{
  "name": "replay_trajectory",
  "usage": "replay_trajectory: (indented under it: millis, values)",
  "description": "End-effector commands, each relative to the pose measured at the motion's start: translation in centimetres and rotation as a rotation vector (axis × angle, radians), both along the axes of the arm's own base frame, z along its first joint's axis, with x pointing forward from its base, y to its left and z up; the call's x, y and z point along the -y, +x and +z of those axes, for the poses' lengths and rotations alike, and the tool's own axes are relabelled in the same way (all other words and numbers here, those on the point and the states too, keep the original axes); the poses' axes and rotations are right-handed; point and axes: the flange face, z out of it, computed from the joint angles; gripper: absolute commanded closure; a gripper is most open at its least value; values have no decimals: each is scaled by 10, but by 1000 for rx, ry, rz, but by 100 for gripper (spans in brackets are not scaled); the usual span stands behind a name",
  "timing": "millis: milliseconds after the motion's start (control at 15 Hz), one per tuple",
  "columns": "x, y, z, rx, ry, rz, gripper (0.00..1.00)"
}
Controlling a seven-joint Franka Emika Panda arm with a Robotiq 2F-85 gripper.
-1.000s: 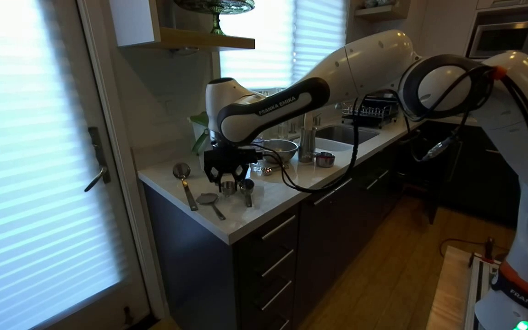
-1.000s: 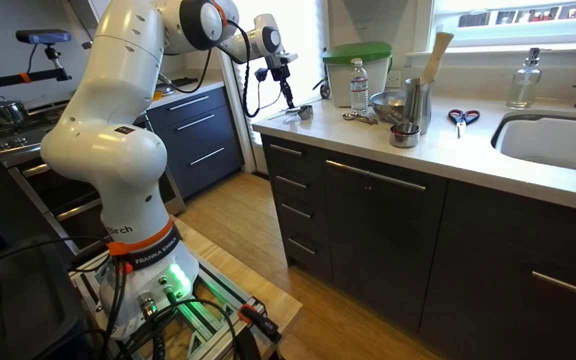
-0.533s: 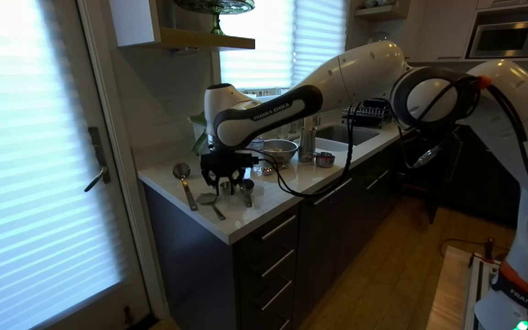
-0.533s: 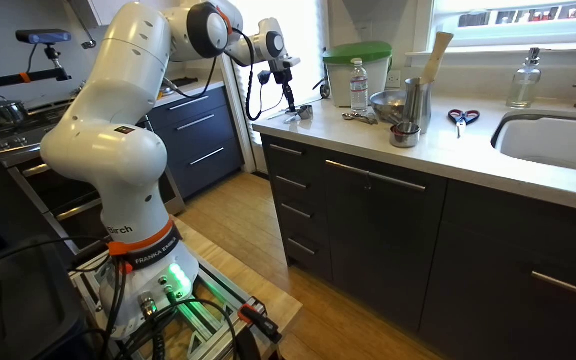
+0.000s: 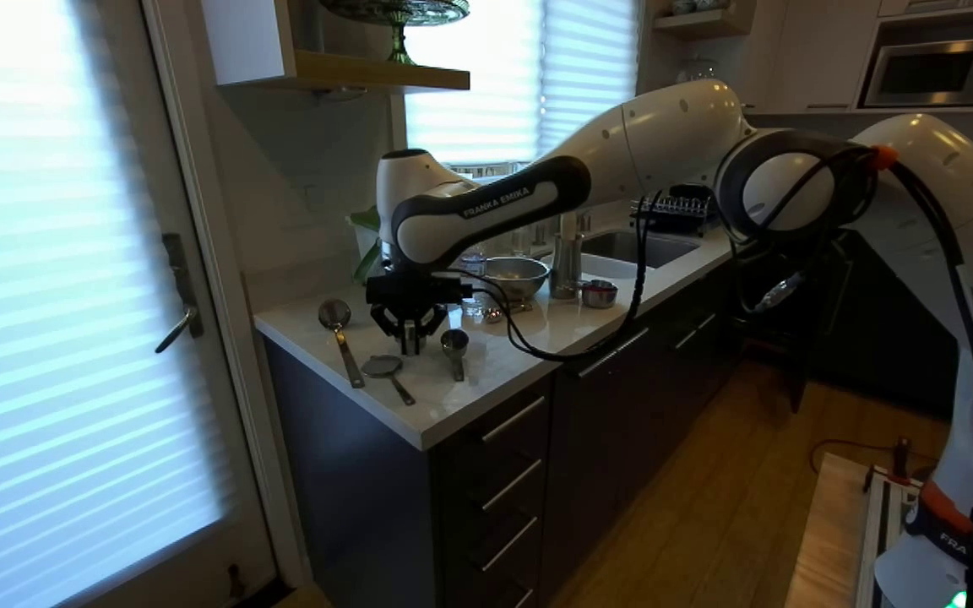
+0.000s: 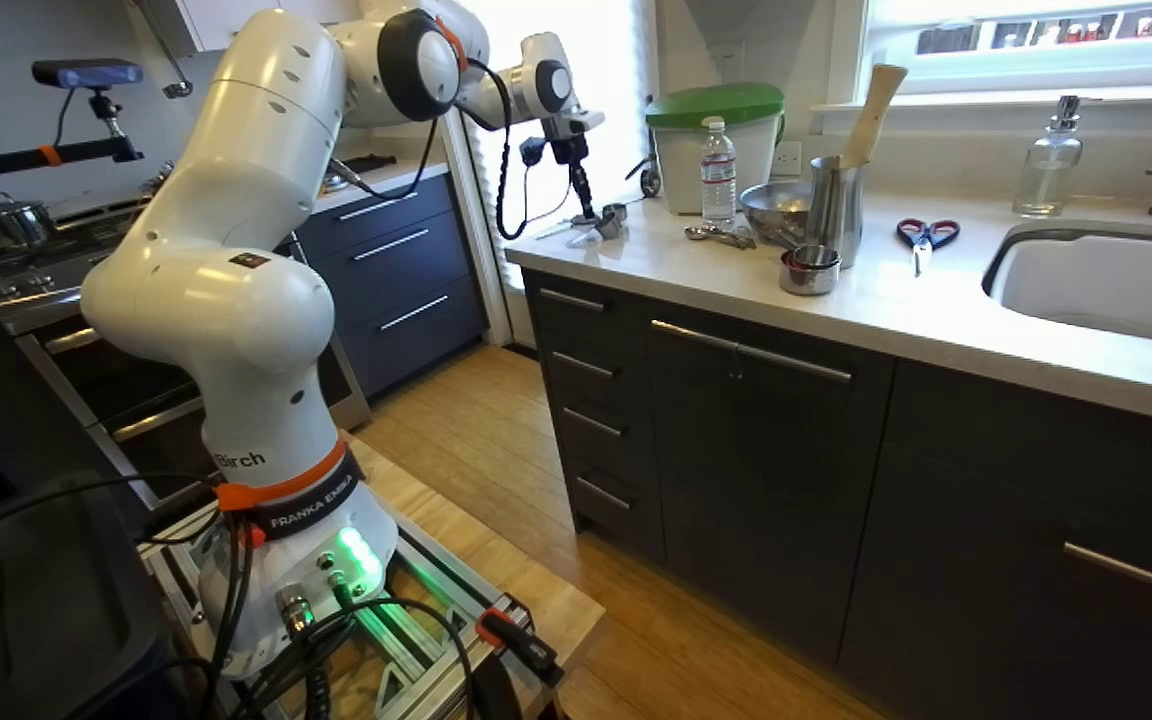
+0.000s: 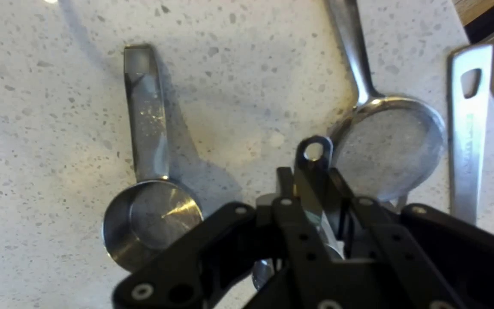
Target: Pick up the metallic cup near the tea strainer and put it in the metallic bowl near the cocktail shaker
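You have the gripper (image 5: 410,344) clamped on the metallic cup (image 7: 314,167) — its two fingers against the handle, the holed end poking out toward 12 o'clock in your wrist view. Most of the cup sits hidden under the gripper (you can't tell whether its base touches the counter (image 5: 486,371)). By that same view, the tea strainer (image 7: 388,150) lies at about 2 o'clock from your grip, just beside the cup's handle, and a spoon (image 7: 470,133) shows its handle farther out, toward 3 o'clock. A second steel cup (image 7: 152,214) sits between 8 and 9 o'clock, its own handle pointing to 12.

In an exterior view, the metallic bowl (image 5: 524,283) stands upright at 2 o'clock from your gripper, well apart from it. The cocktail shaker (image 6: 834,215) is just beside the bowl at 3 o'clock in both exterior views — with a wooden utensil (image 6: 873,115) standing in it. Near the shaker sit nested cups (image 6: 808,272), at 7 o'clock in an exterior view.
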Motion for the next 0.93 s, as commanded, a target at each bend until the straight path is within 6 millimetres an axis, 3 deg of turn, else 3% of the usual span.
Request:
replay_trajectory:
  millis: [0, 267, 467, 667, 867]
  values:
    - [-4, -9, 49, 42, 19, -18, 95]
    - [16, -30, 103, 23, 41, -181, 95]
    - [38, -49, 126, -4, 24, -344, 95]
    - [60, -73, 133, -52, 11, -494, 95]
    - [80, -100, 125, -98, 3, -629, 95]
